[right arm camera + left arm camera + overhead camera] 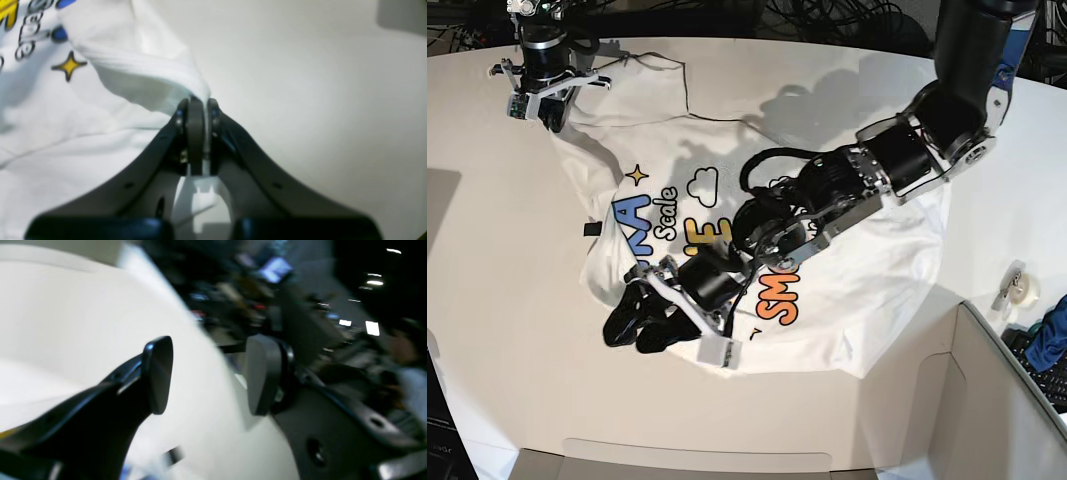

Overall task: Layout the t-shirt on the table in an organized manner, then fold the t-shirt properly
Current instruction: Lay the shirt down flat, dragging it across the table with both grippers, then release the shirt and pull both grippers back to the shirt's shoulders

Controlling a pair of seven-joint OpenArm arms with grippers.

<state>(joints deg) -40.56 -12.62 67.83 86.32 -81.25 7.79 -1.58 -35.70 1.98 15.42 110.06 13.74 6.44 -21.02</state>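
Still bunched: white cotton printed t-shirt [827,290] pinched by right gripper [199,100]; left gripper [208,373] spread, empty; risks dragging crooked across off-white table [507,380].

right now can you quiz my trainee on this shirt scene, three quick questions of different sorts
1. True or false: the left gripper is clamped on the t-shirt.
2. Which gripper pinches a white fabric edge? A) left B) right C) neither
3. Fill in: the shirt lies with its printed lettering facing ____.

Key:
1. False; its jaws stand open and empty.
2. B; the right gripper is shut on cloth.
3. Up, on the table.
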